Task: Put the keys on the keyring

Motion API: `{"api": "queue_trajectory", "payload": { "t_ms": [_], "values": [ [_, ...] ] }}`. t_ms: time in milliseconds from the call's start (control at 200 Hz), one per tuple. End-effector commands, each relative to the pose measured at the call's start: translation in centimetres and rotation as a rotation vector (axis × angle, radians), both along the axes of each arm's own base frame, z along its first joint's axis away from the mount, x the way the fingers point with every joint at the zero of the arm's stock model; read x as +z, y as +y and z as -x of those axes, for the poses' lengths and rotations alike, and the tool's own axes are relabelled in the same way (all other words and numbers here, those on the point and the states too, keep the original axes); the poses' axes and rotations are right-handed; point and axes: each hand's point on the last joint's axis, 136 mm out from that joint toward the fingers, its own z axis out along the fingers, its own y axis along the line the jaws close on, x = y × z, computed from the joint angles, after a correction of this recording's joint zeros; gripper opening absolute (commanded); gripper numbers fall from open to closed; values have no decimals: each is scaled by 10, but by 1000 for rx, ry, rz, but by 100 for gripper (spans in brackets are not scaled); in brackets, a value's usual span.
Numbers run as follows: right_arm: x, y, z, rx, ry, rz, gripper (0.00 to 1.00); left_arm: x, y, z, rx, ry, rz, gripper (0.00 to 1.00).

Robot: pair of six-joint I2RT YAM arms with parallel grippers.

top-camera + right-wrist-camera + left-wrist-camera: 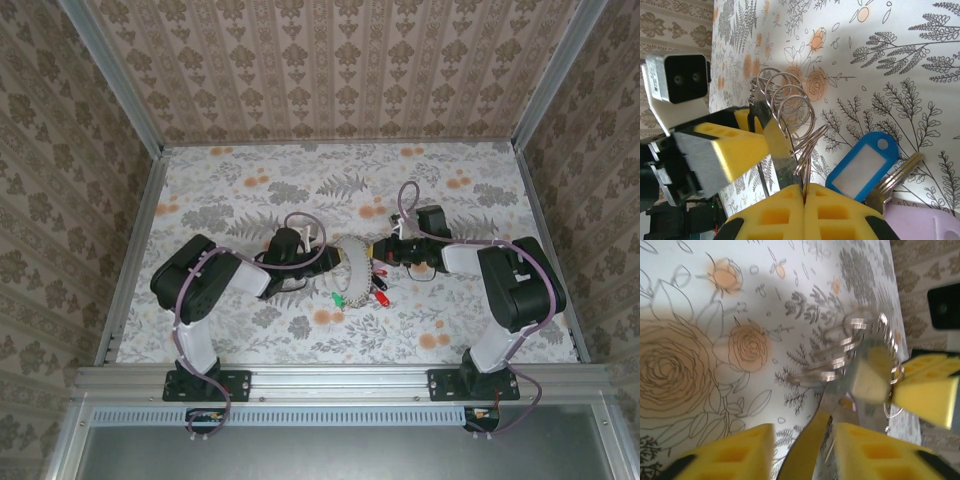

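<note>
Because the right gripper [805, 192] has its jaws pressed fully together on only a thin wire of the keyring [807, 145], the hold looks delicate. The keyring stretches as a row of wire loops between the two grippers, near the middle of the flowered table [480, 200]. The left gripper [802, 434] meets it from the other side. Its jaws stand partly apart with a flat yellowish strip between them, and one cannot tell whether they really grip this strip (the wrist picture is blurred).

The first risk, as a judgement, is that a pull from the left arm draws the wire out of the right fingers and the loops drop. A second risk is that the two pairs of fingers, very near to each other, collide. The blue key [862, 165] lies on the table just beside the right fingers. The green key [340, 298] and the red keys [380, 290] lie on the near side of the ring, so a dropped ring could push them away.
</note>
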Motion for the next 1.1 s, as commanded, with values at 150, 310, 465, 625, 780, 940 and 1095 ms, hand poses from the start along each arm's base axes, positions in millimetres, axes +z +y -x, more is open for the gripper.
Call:
{"api": "queue_trajectory", "payload": {
  "t_ms": [150, 310, 465, 625, 780, 940, 1095],
  "values": [
    [13, -6, -2, -9, -48, 8, 8, 43, -5, 0, -59, -110, 57, 0],
    [38, -35, -7, -97, -161, 133, 20, 103, -5, 1, -124, -266, 17, 0],
    [87, -66, -6, -193, -385, 296, 37, 173, 5, 6, -182, -481, -56, 0],
    [137, -73, 8, -212, -649, 309, 53, 233, 13, 13, -227, -660, -30, 0],
    [170, -62, 27, -189, -835, 204, 48, 275, 14, 28, -281, -824, 30, 1],
    [185, -34, 56, -20, -1074, 214, 36, 303, 15, 35, -285, -945, 74, 0],
    [179, -5, 82, 129, -1372, 398, 30, 324, 14, 41, -299, -1022, 126, 0]
  ]
}}
